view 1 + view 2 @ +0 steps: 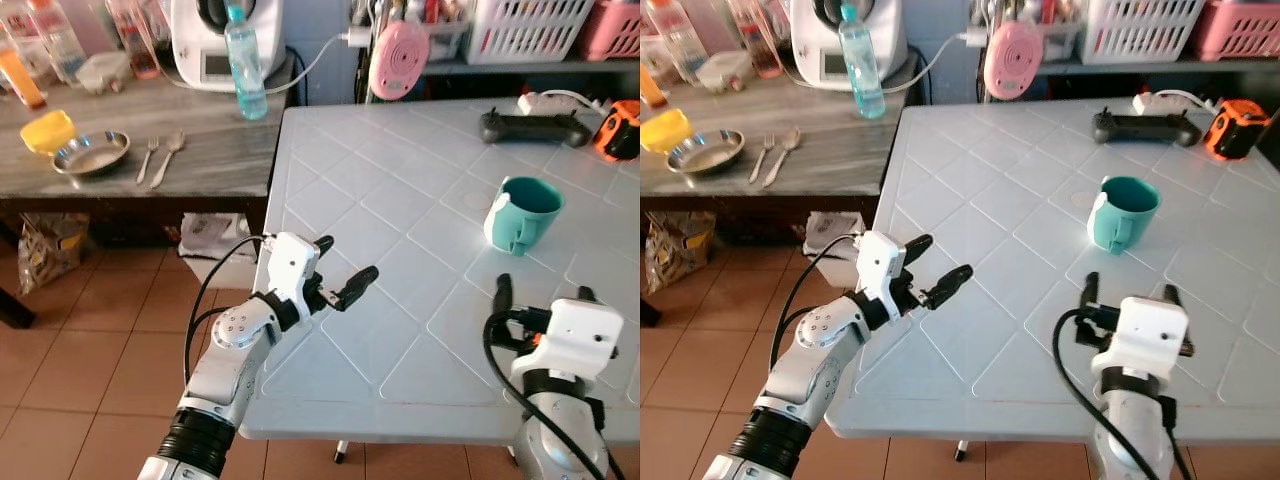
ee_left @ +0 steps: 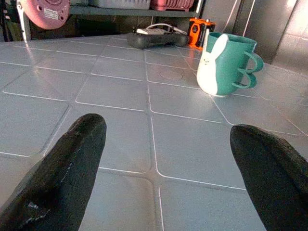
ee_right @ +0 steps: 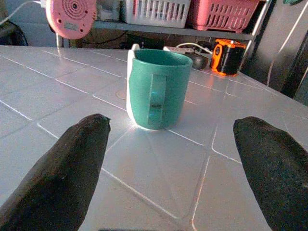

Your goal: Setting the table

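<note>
A teal mug [image 1: 522, 213] with a white bunny on its side stands upright on the white plastic table [image 1: 380, 330], right of centre. My right gripper [image 1: 545, 295] hovers open just in front of it, near the table's front edge; the right wrist view shows the mug [image 3: 156, 89] handle-on between the spread fingers [image 3: 62, 178], untouched. My left gripper [image 1: 345, 265] is open above the table's left front part, pointing toward the mug [image 2: 226, 62], well short of it. On the grey side counter lie a metal plate [image 1: 92, 153], a fork [image 1: 148, 155] and a spoon [image 1: 170, 155].
A black game controller [image 1: 533, 127], an orange tape measure [image 1: 618, 130] and a white power strip [image 1: 555, 100] lie at the table's far right. A water bottle [image 1: 245, 65], a yellow object [image 1: 48, 130] and a white appliance [image 1: 225, 40] stand on the counter. A tiled floor gap [image 1: 100, 330] lies at left.
</note>
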### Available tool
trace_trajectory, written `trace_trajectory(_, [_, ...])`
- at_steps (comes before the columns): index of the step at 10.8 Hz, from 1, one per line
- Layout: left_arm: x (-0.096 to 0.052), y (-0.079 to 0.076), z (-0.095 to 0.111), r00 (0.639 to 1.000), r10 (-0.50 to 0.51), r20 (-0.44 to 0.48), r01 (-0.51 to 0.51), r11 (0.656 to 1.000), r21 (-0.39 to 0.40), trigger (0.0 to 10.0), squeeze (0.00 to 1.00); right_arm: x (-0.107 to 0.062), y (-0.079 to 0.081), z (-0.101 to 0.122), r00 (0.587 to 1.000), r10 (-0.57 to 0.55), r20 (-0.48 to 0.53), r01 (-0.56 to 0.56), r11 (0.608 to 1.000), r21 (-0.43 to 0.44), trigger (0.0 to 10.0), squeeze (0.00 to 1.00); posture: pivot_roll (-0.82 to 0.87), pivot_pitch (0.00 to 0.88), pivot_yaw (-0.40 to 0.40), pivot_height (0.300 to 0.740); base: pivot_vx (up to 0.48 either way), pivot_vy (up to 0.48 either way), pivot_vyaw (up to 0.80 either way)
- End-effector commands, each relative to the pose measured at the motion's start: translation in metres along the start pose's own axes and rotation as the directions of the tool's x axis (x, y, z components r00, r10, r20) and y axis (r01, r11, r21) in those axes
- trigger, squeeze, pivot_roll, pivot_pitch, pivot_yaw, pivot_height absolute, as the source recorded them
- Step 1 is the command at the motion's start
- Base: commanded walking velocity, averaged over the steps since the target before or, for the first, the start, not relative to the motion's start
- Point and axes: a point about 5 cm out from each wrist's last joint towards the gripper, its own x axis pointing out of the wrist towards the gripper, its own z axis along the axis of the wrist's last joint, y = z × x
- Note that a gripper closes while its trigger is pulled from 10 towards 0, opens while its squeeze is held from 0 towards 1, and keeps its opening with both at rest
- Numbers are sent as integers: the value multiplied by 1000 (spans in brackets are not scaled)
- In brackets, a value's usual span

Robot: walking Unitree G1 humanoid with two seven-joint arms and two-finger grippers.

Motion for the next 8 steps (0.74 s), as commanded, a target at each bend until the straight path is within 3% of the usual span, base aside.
trace_trajectory(1, [0,-2,4,1000,-20,12,20,1000,18,10000,0,3,-2,-2,1000,-19,-10,19,1000,-16,10000,0,-36,93,61,740,0,0,0])
trace_trajectory(3, [12,-12,6,991,-135,9,135,991,-12,10000,0,23,-4,-8,995,-100,-14,99,994,-44,10000,0,-38,132,77,740,0,0,0])
trace_trajectory(5, [18,-14,10,987,-163,13,163,987,7,10000,0,41,-5,-12,992,-127,-12,126,991,-55,10000,0,-35,140,82,740,0,0,0])
trace_trajectory(8, [10,-14,10,987,-161,7,161,987,3,10000,0,76,-13,-8,991,-133,9,133,991,-10,10000,0,12,173,85,740,0,0,0])
